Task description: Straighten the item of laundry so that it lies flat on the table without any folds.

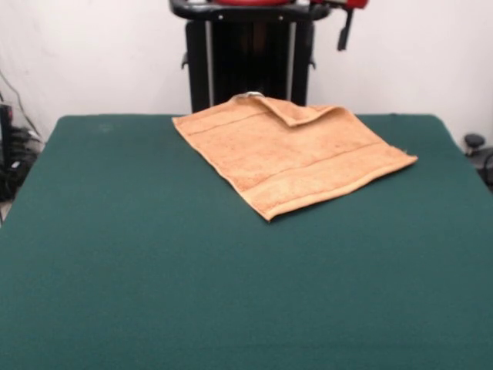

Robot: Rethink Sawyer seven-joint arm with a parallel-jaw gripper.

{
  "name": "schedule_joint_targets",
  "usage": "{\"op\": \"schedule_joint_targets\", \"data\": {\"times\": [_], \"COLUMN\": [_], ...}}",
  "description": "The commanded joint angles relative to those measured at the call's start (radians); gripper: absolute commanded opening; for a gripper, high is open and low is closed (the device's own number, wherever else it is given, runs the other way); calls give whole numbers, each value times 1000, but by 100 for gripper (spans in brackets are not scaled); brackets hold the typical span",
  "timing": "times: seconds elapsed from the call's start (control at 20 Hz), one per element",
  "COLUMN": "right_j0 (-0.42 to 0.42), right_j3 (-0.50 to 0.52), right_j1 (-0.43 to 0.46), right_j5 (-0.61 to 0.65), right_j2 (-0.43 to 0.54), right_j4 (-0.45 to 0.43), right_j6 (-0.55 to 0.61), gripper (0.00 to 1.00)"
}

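Note:
The orange-tan towel (289, 154) lies on the dark green table (231, 293), at the far middle and close to the robot's pedestal. It sits turned like a diamond, with border bands along its edges. Its far corner is folded over onto the towel's top (296, 112). A small pale label (251, 95) shows at the far edge. The rest of the towel lies flat. I see my gripper only in part; its red body and a black finger show at the top edge.
The black pedestal (250, 62) stands just behind the towel against a white wall. Cables and dark equipment (11, 154) sit off the table's left side. A small black object (474, 141) sits off its right side.

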Motion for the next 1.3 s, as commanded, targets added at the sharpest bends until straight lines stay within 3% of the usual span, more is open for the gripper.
{"op": "schedule_joint_targets", "data": {"times": [0.05, 0.55, 0.95, 1.3], "right_j0": [3, -82, -118, -152], "right_j3": [-129, -143, -181, -233], "right_j1": [114, 347, 466, 603], "right_j5": [-68, -372, -427, -566], "right_j2": [16, 107, 151, 197], "right_j4": [-24, -32, -31, -54], "right_j6": [130, 171, 144, 181], "gripper": [100, 100, 100, 100]}}
